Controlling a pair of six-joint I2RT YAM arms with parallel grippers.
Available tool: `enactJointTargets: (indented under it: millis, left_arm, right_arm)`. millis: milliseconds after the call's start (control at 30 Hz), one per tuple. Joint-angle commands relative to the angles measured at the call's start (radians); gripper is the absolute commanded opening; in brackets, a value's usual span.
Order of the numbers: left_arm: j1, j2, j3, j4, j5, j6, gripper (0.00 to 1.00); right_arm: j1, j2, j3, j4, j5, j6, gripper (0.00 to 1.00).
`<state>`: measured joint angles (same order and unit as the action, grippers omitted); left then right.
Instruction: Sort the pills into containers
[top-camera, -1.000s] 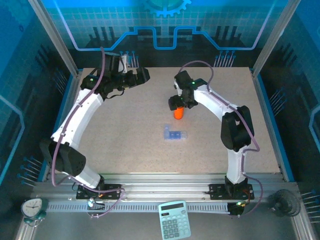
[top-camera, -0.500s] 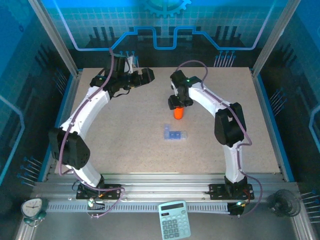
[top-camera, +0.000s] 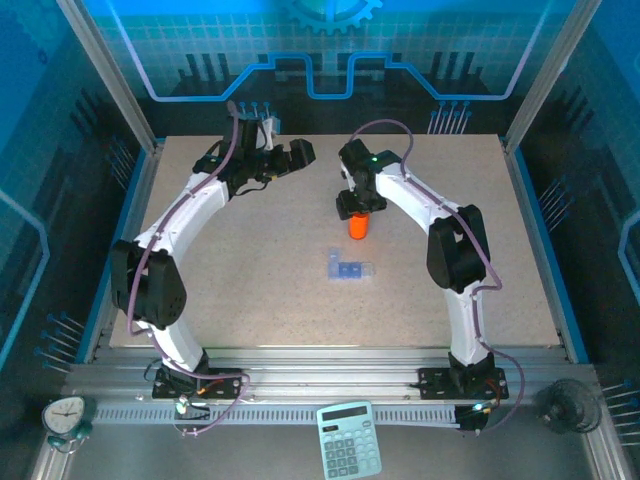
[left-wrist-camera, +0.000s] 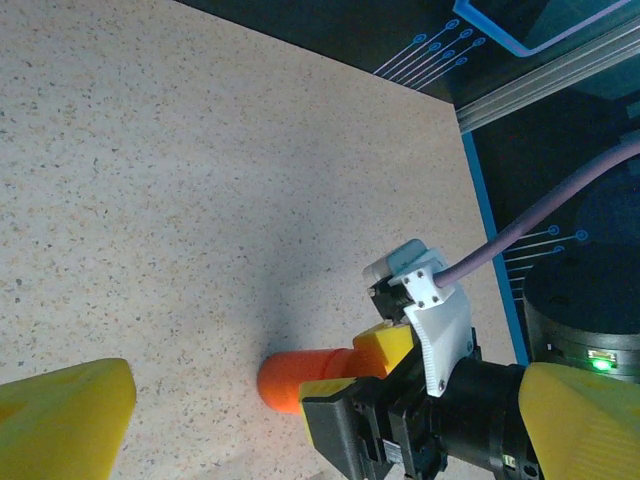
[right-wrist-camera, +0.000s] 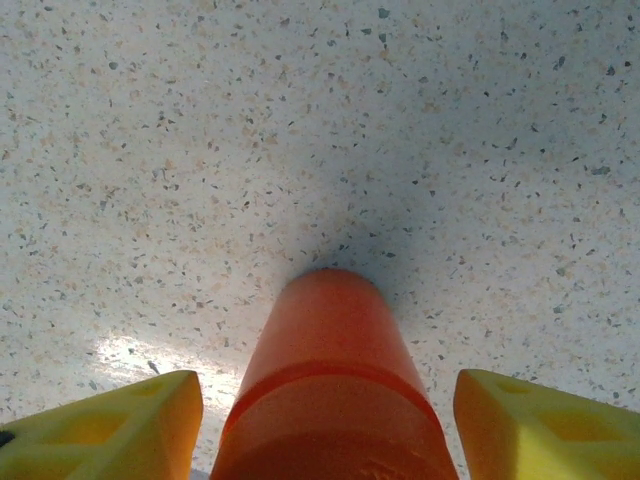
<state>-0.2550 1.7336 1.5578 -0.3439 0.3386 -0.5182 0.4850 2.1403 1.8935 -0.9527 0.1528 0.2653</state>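
While our left gripper (top-camera: 300, 153) gapes wide at eleven o'clock, our right gripper (right-wrist-camera: 326, 395) straddles the orange bottle (right-wrist-camera: 325, 330), fingers spread, twelve o'clock from the pill box (top-camera: 348, 268).

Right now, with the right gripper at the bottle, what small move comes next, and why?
Probably close the right gripper on the bottle. Its fingers flank it, and thin gaps of table seem to show on either side, so it looks centred but not yet gripped.
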Motion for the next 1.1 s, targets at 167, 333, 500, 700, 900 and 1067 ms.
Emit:
enactJointTargets:
  millis: [167,333,500,700,900,1067]
  left_arm:
    - [0.008,-0.054,-0.054,0.043,-0.007,-0.009,0.99]
    - [0.008,-0.079,-0.062,0.022,-0.024,0.002,0.99]
    - [0.008,-0.099,-0.073,0.006,-0.034,0.015,0.99]
    - [0.008,-0.113,-0.094,0.004,-0.040,0.023,0.99]
    - [0.008,-0.115,-0.096,0.003,-0.041,0.029,0.99]
    - [0.008,-0.113,-0.099,0.006,-0.038,0.028,0.99]
  right_arm:
    - [0.004,-0.001,-0.025,0.001,-0.038,-0.019,0.72]
    - [-0.002,-0.021,-0.074,0.031,-0.055,-0.015,0.70]
    - [-0.006,-0.038,-0.117,0.057,-0.058,-0.007,0.69]
    - [-0.011,-0.057,-0.130,0.060,-0.058,-0.005,0.69]
    - [-0.019,-0.079,-0.125,0.057,-0.059,-0.005,0.70]
    - [-0.026,-0.082,-0.119,0.055,-0.069,-0.004,0.70]
